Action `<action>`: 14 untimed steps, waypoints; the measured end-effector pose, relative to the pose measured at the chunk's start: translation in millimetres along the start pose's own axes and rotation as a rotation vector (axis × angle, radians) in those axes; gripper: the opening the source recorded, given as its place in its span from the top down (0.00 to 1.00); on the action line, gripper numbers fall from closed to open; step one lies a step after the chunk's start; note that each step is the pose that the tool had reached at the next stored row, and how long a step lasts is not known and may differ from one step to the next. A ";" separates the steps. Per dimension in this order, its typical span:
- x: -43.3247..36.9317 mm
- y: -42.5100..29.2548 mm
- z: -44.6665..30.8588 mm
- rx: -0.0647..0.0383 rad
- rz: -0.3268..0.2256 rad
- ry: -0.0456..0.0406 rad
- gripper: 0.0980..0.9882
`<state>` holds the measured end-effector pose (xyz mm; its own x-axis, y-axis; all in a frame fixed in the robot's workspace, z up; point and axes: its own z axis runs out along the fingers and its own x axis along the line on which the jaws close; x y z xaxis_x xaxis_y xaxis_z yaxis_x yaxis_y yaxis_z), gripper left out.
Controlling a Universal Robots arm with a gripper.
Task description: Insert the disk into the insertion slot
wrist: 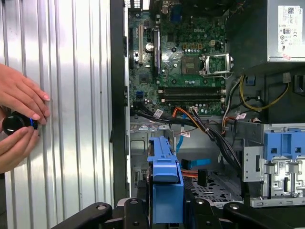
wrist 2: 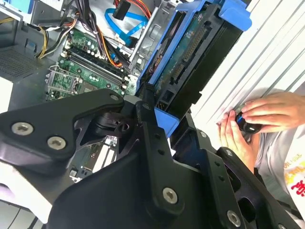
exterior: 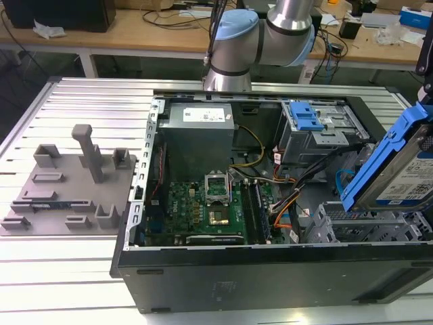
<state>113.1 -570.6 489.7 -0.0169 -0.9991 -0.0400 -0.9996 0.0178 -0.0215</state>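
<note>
The disk [exterior: 406, 172], a silver drive with a white label in a bright blue carrier, hangs tilted at the exterior view's right, over the open computer case. My gripper [wrist 2: 159, 112] is shut on the disk's [wrist 2: 190, 62] blue carrier at one end. In the first wrist view the disk [wrist: 164, 181] shows edge-on between the black fingers [wrist: 136, 212], pointing down toward the insertion slot [wrist: 217, 183]. The insertion slot [exterior: 352, 227] is the grey perforated cage in the case's near right corner, just below the disk and apart from it.
The taller bay with a blue latch [exterior: 308, 118] stands behind the slot. Cables [exterior: 291, 196] run past the motherboard [exterior: 203, 210]. A person's hands [wrist: 19, 119] hold a small black device on the ribbed table beside the case. A grey fixture plate [exterior: 67, 183] lies at the exterior view's left.
</note>
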 end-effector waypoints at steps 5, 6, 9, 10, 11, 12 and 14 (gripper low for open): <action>-3.3 0.1 1.7 0.000 -0.001 0.0052 0.70; -4.2 0.1 2.3 0.000 -0.001 0.0052 0.70; -6.9 0.2 4.6 0.000 -0.003 0.0052 0.70; -7.5 0.3 5.1 0.000 -0.003 0.0052 0.70; -8.3 0.6 6.0 0.000 -0.003 0.0052 0.70; -8.9 0.9 6.7 0.000 -0.003 0.0052 0.70; -10.6 1.7 8.1 0.000 -0.003 0.0052 0.70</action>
<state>111.8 -559.7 482.0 -0.0139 -0.9993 -0.0347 -0.9997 0.0146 -0.0212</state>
